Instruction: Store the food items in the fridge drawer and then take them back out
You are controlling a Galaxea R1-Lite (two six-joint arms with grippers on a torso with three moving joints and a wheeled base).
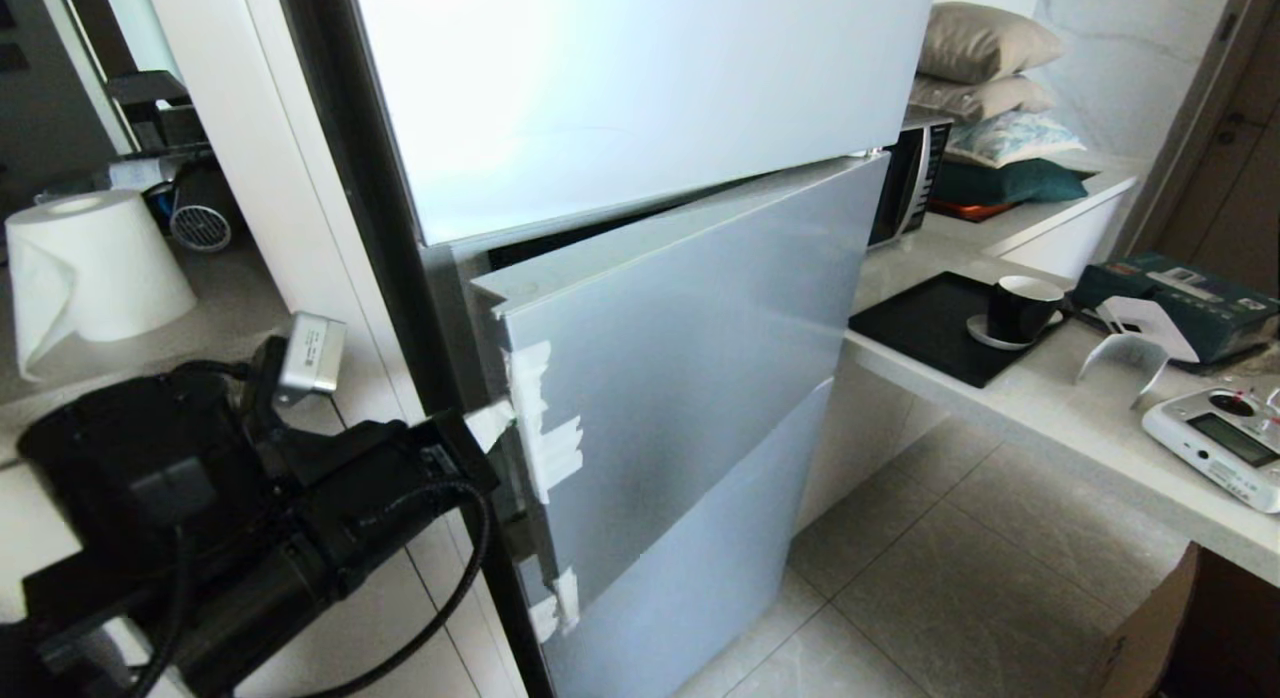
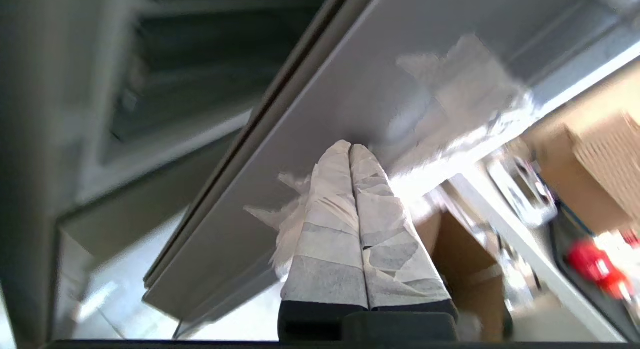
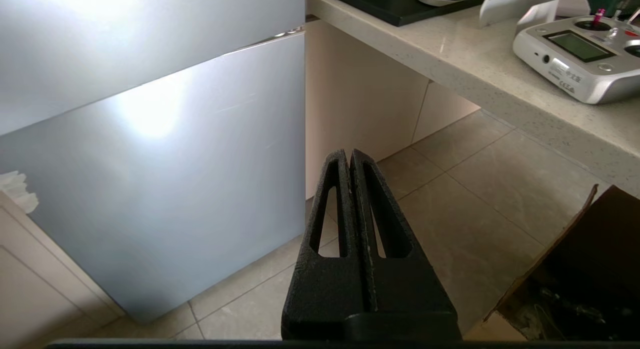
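Observation:
The silver-blue middle fridge door (image 1: 690,348) stands slightly ajar, with a dark gap along its top. My left gripper (image 1: 495,423), its fingers wrapped in white tape, is at that door's left edge beside white tape patches (image 1: 545,428). In the left wrist view the left gripper (image 2: 350,148) is shut with nothing between its fingers, its tips against the door panel (image 2: 325,89). My right gripper (image 3: 350,154) is shut and empty, hanging over the floor tiles in front of the lower fridge door (image 3: 165,179). The food items are out of view, but the fridge drawer is partly in view behind the ajar door.
A stone counter (image 1: 1050,408) runs along the right with a black tray (image 1: 930,323), a black cup (image 1: 1020,308) and a white remote controller (image 1: 1220,443). A cardboard box (image 1: 1190,628) stands on the floor at the right. A paper roll (image 1: 95,268) stands at the left.

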